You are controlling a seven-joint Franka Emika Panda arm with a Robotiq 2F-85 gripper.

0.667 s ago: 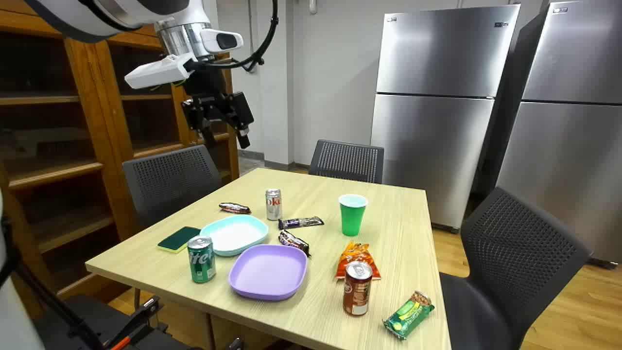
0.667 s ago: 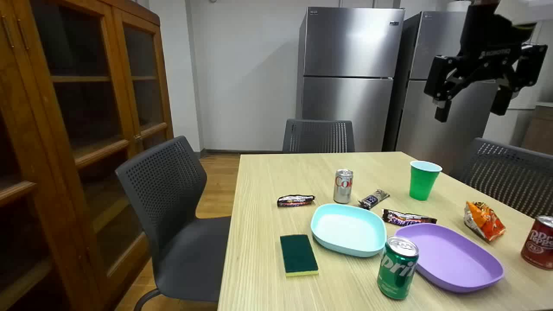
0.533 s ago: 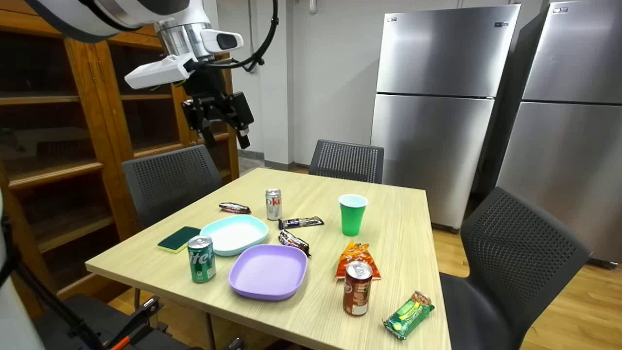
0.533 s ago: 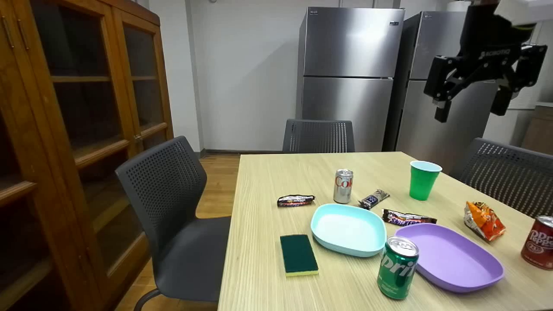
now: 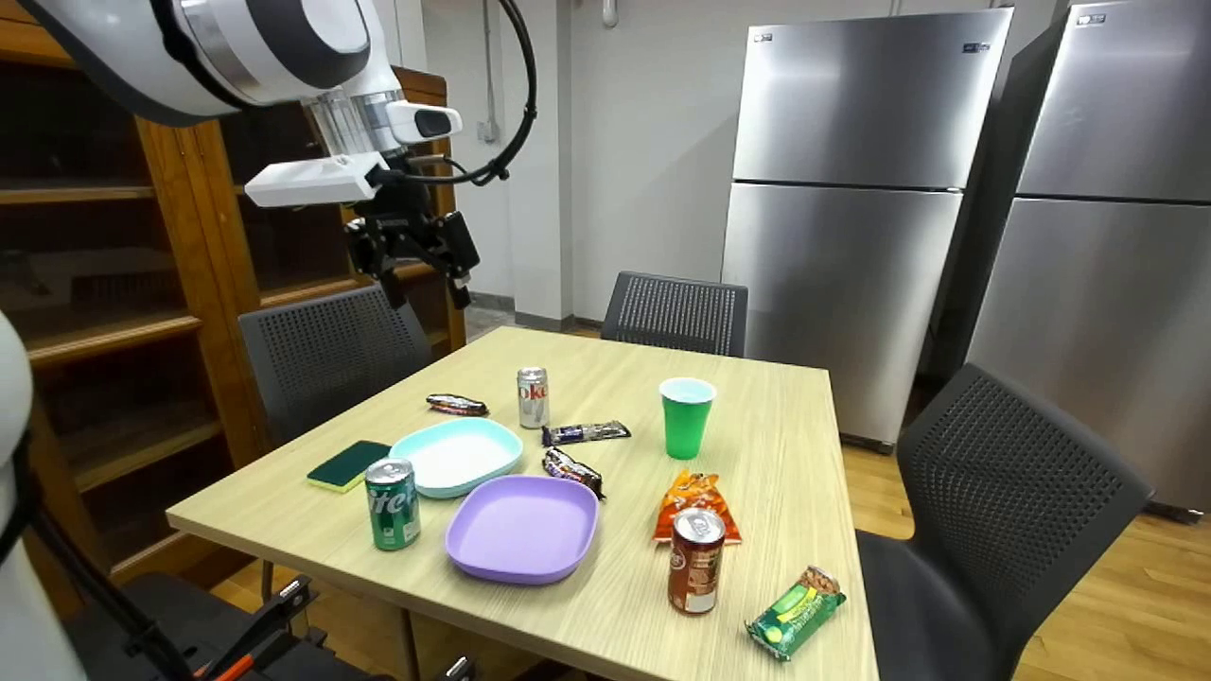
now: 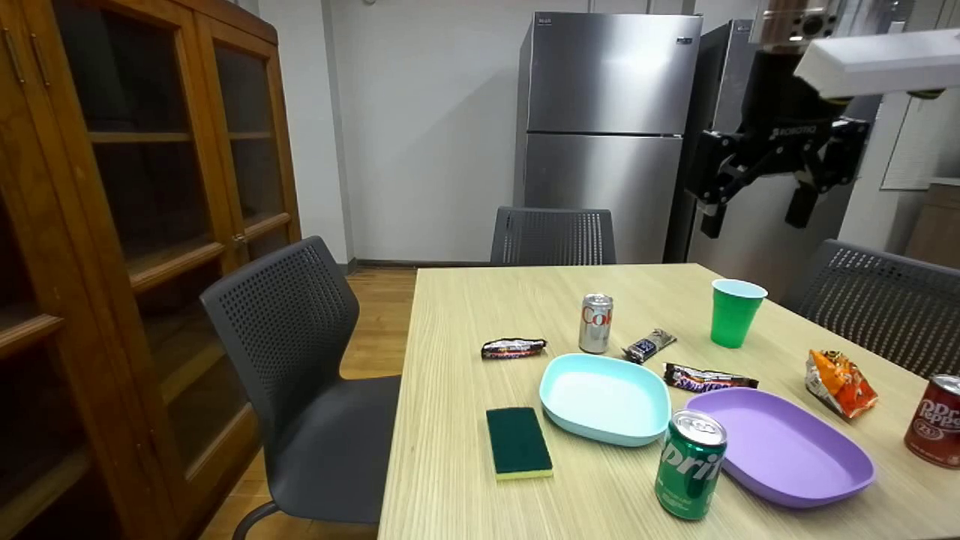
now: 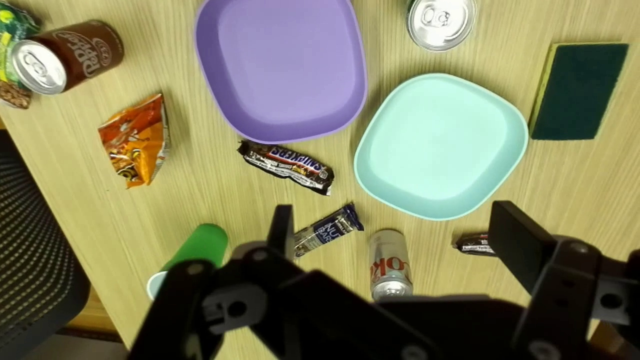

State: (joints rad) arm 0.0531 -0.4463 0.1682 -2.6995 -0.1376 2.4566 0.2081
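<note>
A: What has the gripper (image 6: 757,216) got?

B: Nothing. It hangs well above the table (image 6: 465,300), fingers (image 7: 281,227) spread wide with a gap between them.

A: And what lies nearest?

B: Depth is hard to judge, but in the wrist view the silver Coke can (image 7: 389,260) is at lower centre, framed by the two fingers. The Kirkland nut bar (image 7: 327,231) lies just left of it, partly hidden, and a dark wrapped bar (image 7: 475,245) peeks out by the finger at the right.

A: How would you handle this hover?

B: I'd leave the fingers parted and centre them over a single thing before giving up any height. The can and nut bar are close neighbours, so coming in off-centre could tip one or nudge the other.

A: The containers?

B: The turquoise plate (image 7: 442,140), right of centre, and the purple plate (image 7: 295,60), upper centre, show nothing in them. The green cup (image 7: 202,242), lower left, hides its bottom. What's inside the Sprite can (image 7: 441,22), top edge, or the Dr Pepper can (image 7: 82,55), upper left, I can't tell.
</note>
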